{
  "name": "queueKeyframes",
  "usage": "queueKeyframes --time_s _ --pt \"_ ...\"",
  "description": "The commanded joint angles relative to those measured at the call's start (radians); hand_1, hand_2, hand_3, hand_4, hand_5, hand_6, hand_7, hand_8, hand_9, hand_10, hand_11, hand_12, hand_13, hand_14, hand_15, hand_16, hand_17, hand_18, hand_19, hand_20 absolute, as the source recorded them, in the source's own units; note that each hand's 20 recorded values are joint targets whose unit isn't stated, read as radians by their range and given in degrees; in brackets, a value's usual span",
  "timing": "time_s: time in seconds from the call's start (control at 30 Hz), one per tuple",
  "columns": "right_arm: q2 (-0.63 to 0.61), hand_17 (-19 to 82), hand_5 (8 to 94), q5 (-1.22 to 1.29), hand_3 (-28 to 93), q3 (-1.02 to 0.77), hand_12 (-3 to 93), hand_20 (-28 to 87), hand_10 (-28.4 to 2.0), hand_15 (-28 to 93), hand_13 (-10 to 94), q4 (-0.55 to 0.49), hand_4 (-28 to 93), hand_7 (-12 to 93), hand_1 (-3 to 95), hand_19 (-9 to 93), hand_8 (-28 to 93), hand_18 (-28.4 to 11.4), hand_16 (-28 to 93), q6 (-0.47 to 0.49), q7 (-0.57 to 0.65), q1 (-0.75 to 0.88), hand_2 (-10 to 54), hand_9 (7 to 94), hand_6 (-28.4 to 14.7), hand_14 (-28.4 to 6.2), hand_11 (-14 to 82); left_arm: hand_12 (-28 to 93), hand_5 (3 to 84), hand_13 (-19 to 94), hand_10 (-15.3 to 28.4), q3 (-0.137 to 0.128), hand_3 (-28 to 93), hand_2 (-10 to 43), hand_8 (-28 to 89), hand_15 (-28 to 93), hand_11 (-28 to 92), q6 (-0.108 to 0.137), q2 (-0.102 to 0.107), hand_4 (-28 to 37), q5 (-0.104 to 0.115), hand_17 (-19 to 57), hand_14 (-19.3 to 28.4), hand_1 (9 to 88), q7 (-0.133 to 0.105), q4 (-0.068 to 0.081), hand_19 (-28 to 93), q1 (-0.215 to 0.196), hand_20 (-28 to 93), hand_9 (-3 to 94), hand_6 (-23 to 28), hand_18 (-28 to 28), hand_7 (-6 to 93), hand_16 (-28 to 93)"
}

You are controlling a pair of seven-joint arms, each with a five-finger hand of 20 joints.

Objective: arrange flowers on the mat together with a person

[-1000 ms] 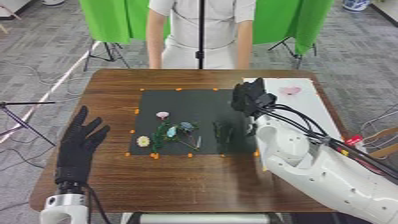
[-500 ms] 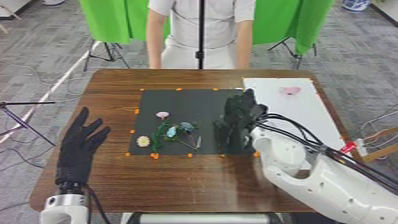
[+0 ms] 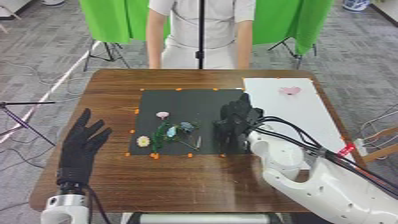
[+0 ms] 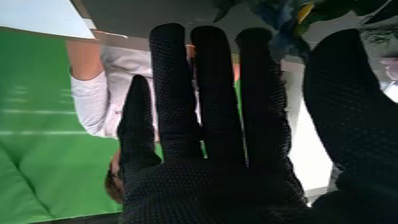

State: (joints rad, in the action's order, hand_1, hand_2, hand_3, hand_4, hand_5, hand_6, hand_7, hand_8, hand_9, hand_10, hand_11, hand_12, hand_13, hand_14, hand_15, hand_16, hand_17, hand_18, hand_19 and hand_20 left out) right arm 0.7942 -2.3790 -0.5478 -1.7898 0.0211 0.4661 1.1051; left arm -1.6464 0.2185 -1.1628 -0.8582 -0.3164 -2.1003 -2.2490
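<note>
- Fingers of the black-gloved left hand (image 3: 78, 155) are held straight and spread over the brown wooden table (image 3: 195, 187)
- Near the left near corner of the dark grey mat (image 3: 182, 102), a white, yellow-centred daisy (image 3: 143, 141) is placed
- Over its right side, the black-gloved right hand (image 3: 237, 122) is held released, thumb apart
- Left of it, green leafy stems with blue blooms (image 3: 171, 132) are laid
- Beyond them, a pale pink round flower (image 3: 163, 115) is seen

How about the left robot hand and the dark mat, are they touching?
Apart: the head view shows brown table between the left robot hand and dark mat.
</note>
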Motion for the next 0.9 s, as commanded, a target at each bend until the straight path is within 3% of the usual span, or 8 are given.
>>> queueKeyframes --time_s 0.03,0.27,0.37,0.57,0.73,0.9 --pt "-0.006 6 59.9 -0.005 72 -0.038 17.1 27 -10.2 48 51 -0.043 -27 20 34.4 52 -15 -16.1 15 0.025 -0.008 0.021 -6.8 61.9 5.2 -10.2 23.4 11 26.6 25 14.6 -0.007 77 5.1 -10 31 15 -0.005 -0.012 -28.3 -0.006 -8.8 20.3 22.1 0.012 -0.008 51 -0.02 4 30.8 0.0 25.5 11.6 -5" --pt "0.002 6 57.8 0.091 71 -0.136 17.0 27 -10.5 48 50 -0.089 -27 20 33.9 52 -15 -16.2 15 0.025 0.012 0.083 -7.3 60.7 4.9 -10.4 23.0 11 26.6 25 14.6 -0.011 77 5.2 -10 31 15 -0.004 -0.013 -28.3 -0.007 -8.8 20.3 22.2 0.012 -0.012 51 -0.027 4 30.8 0.0 25.5 11.5 -5" --pt "0.024 6 57.5 0.315 71 -0.27 16.9 27 -10.7 48 49 -0.138 -27 20 33.4 51 -15 -16.2 15 0.028 0.074 0.154 -6.9 59.9 4.7 -10.5 22.8 11 26.6 25 14.5 -0.016 77 5.1 -10 31 15 -0.006 -0.015 -28.3 -0.007 -8.8 20.3 21.8 0.008 -0.013 51 -0.032 4 30.7 0.0 25.5 11.5 -5" --pt "0.074 3 52.0 0.781 69 -0.579 16.1 25 -13.7 45 43 -0.208 -26 17 28.4 47 -14 -18.1 14 -0.079 0.094 0.309 -0.6 52.5 1.9 -14.4 18.1 11 26.7 25 14.4 -0.03 76 5.0 -10 31 14 -0.013 0.008 -28.3 -0.007 -8.9 20.4 20.5 -0.006 -0.014 50 -0.037 4 30.5 -0.7 25.6 11.1 -5" --pt "0.117 1 42.7 1.264 69 -0.8 16.0 22 -14.7 40 38 -0.231 -25 14 24.0 42 -11 -18.8 14 -0.149 -0.094 0.464 2.1 46.0 1.6 -16.8 14.3 11 26.7 24 13.7 -0.017 76 4.6 -10 30 12 -0.017 0.029 -28.3 -0.006 -9.2 20.1 19.2 -0.023 -0.007 50 -0.016 4 29.3 -1.8 25.8 10.2 -4" --pt "0.121 0 38.8 1.5 68 -0.92 17.7 21 -15.3 29 32 -0.269 -25 11 21.9 34 -10 -18.7 20 -0.188 -0.247 0.61 4.3 41.2 2.1 -18.1 10.7 11 26.6 24 12.3 -0.009 75 4.6 -9 27 10 -0.013 0.044 -28.3 -0.009 -9.2 19.5 18.9 -0.037 -0.004 49 -0.015 4 27.4 -2.3 26.1 9.8 -4"
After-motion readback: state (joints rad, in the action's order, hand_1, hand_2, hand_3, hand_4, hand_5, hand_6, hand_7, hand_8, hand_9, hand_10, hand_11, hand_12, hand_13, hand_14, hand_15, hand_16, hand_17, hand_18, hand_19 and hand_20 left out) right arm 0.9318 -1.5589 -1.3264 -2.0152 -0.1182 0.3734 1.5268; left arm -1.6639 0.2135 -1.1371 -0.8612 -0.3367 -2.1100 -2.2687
